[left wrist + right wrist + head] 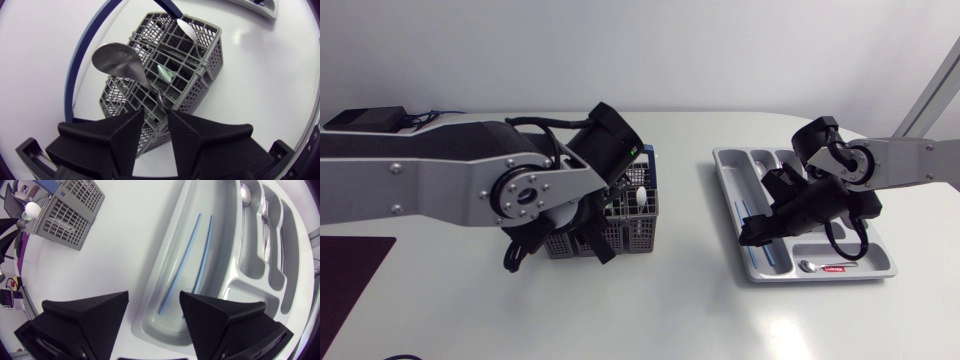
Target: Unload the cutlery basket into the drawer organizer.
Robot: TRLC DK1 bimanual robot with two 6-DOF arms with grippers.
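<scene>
Reaching in, seemingly: left gripper [155, 114] is empty, just short of a silver metal spoon [120, 62] in the grey plastic cutlery basket [210, 60], mid-table. Right gripper [154, 299] is hovering spread over the grey drawer organizer [882, 258], far right. Next probably: gripping the spoon.

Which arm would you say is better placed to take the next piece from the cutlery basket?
Left: the left gripper sits right at the basket, a large spoon just ahead of it. The right gripper hangs open over the organizer.
</scene>
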